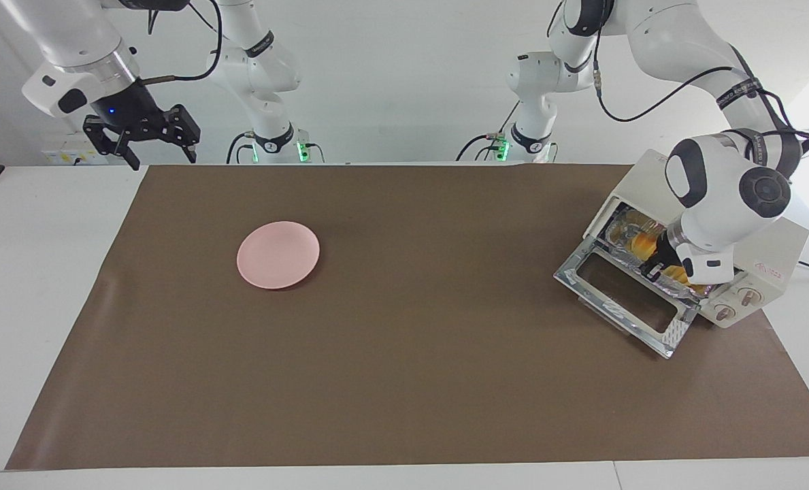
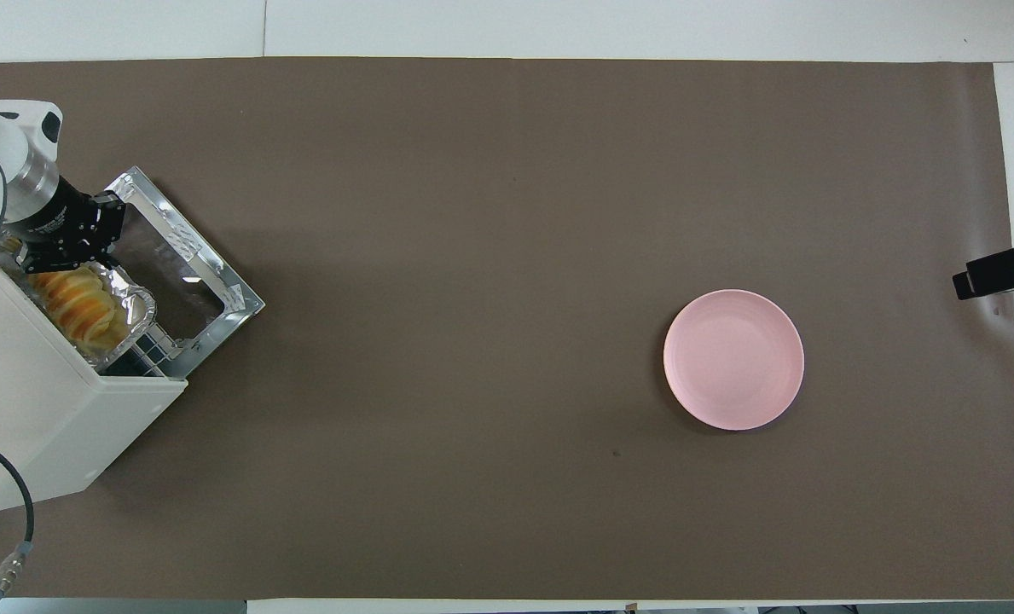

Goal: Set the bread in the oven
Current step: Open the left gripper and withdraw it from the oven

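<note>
Bread (image 2: 80,311) sits in a thin foil tray (image 2: 136,300) mostly inside the oven (image 2: 37,409), light, soft, crumbly, so handle by the tray rim, where left gripper (image 2: 76,247) fingers are closed; right gripper (image 1: 154,136) waits, fingers wide, empty.

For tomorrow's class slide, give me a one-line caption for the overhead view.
Left gripper, shut, slides the foil tray of bread into the open oven; pink plate sits apart.

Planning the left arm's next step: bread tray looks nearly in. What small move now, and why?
Probably push a little deeper. The foil tray with the bread still juts from the oven over its dropped door, and the left end effector, shut, sits at the tray's rim. The right arm waits.
</note>
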Action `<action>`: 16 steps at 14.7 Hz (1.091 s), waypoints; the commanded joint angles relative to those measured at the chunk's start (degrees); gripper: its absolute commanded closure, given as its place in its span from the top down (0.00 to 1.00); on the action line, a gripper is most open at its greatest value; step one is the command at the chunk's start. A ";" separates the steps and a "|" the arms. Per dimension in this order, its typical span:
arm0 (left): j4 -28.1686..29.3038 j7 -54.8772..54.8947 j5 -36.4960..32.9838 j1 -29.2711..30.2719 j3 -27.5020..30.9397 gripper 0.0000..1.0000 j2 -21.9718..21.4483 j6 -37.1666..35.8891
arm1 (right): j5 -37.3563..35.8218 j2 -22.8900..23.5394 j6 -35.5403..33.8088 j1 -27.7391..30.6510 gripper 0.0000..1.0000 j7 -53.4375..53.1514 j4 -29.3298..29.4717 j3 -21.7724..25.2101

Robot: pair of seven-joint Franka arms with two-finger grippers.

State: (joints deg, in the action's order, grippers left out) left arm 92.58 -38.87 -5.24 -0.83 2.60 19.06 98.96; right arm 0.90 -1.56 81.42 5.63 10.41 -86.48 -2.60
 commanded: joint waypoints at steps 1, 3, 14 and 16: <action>4.01 2.39 -1.26 0.66 -0.23 0.00 -2.97 0.62 | -0.38 -0.99 -1.08 0.43 1.00 0.66 -0.79 -0.22; 4.02 3.71 -1.35 1.18 -0.23 0.00 -2.97 0.62 | -0.38 -0.99 -1.70 0.25 1.00 0.75 -0.88 -0.22; 0.51 4.15 -3.46 0.48 -0.31 1.00 -2.10 3.79 | -0.38 -0.99 -1.79 0.34 1.00 0.84 -0.88 -0.22; -2.65 4.24 -2.94 0.39 -0.40 1.00 -2.01 2.83 | -0.38 -0.99 -1.79 0.25 1.00 0.84 -0.88 -0.22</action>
State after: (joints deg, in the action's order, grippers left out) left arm 92.22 -35.29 -7.25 -0.27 2.27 17.92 102.28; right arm 0.90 -1.62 80.19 5.63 10.41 -86.48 -2.61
